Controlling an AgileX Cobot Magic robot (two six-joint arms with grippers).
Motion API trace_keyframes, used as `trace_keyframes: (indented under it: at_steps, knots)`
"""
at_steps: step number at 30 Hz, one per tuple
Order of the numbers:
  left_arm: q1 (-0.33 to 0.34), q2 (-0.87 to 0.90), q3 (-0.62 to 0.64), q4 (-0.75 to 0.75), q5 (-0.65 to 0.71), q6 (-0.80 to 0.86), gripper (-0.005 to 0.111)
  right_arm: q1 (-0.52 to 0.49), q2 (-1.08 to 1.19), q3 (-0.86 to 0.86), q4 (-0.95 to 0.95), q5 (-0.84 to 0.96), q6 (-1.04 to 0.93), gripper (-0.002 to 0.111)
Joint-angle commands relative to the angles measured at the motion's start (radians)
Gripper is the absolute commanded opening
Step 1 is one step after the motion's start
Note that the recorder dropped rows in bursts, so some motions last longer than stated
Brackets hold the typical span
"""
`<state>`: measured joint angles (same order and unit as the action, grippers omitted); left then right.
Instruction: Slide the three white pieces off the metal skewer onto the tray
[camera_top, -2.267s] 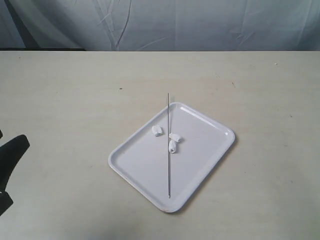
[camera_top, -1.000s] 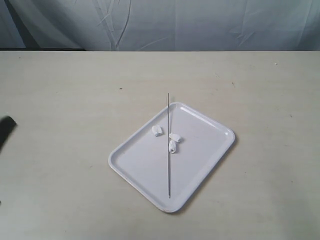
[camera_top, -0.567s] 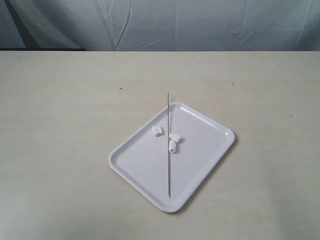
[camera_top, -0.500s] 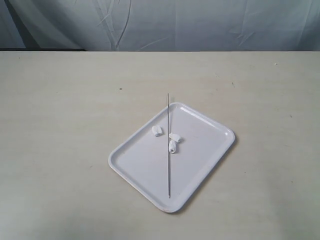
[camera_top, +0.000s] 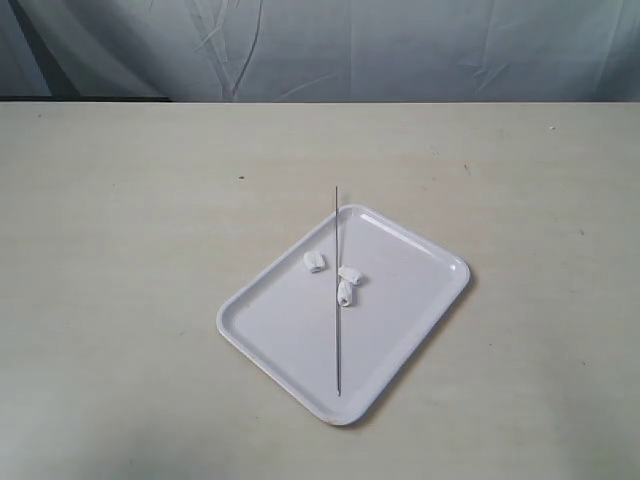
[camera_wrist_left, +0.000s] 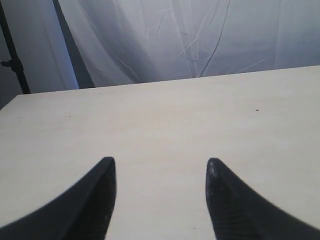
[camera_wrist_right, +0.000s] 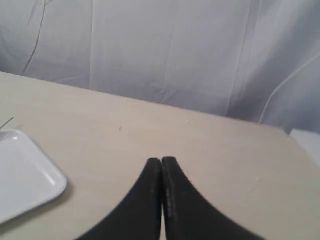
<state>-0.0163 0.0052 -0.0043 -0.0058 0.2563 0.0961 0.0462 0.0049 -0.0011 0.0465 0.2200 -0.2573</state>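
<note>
The white tray (camera_top: 300, 345) lies on the table in the exterior view, turned at an angle. Three white pieces rest on it: one (camera_top: 313, 262) left of the skewer, two (camera_top: 350, 273) (camera_top: 345, 292) just right of it. The thin metal skewer (camera_top: 338, 330) lies across the tray, its far tip past the rim. Neither arm shows in the exterior view. My left gripper (camera_wrist_left: 161, 162) stands open over bare table. My right gripper (camera_wrist_right: 161, 160) is shut with nothing in it; a corner of the tray (camera_wrist_right: 30, 175) and the skewer's tip (camera_wrist_right: 6, 123) show beside it.
The pale table (camera_top: 130, 200) runs back to a grey cloth backdrop (camera_top: 400, 50). A dark stand pole (camera_wrist_left: 12, 65) rises behind the table's edge in the left wrist view.
The left arm's dark gripper, seen at the exterior view's left edge earlier, has drawn back out of that view. Tray, pieces and skewer have not moved.
</note>
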Motion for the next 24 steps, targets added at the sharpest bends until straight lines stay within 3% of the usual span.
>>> trace_keyframes:
  at_steps: [1, 4, 8, 9, 12, 24]
  knots:
    - [-0.005, -0.005, 0.004, -0.014, -0.079, 0.017, 0.052, -0.005, -0.005, 0.001, -0.007, 0.077, 0.158, 0.000]
    - [-0.005, -0.005, 0.004, -0.014, -0.180, 0.017, 0.052, -0.005, -0.005, 0.001, -0.007, 0.079, 0.247, 0.000]
    - [-0.005, -0.005, 0.004, -0.029, -0.215, 0.017, 0.050, -0.005, -0.005, 0.001, -0.019, 0.085, 0.244, 0.000]
    - [-0.005, -0.005, 0.004, -0.032, -0.208, 0.017, 0.045, -0.005, -0.005, 0.001, -0.019, 0.085, 0.228, 0.000]
    - [-0.005, -0.005, 0.004, -0.086, 0.001, 0.019, 0.000, -0.005, -0.005, 0.001, -0.019, 0.089, 0.180, 0.000]
    - [-0.005, -0.005, 0.004, -0.098, 0.063, 0.012, 0.000, -0.005, -0.005, 0.001, -0.031, 0.091, 0.204, 0.000]
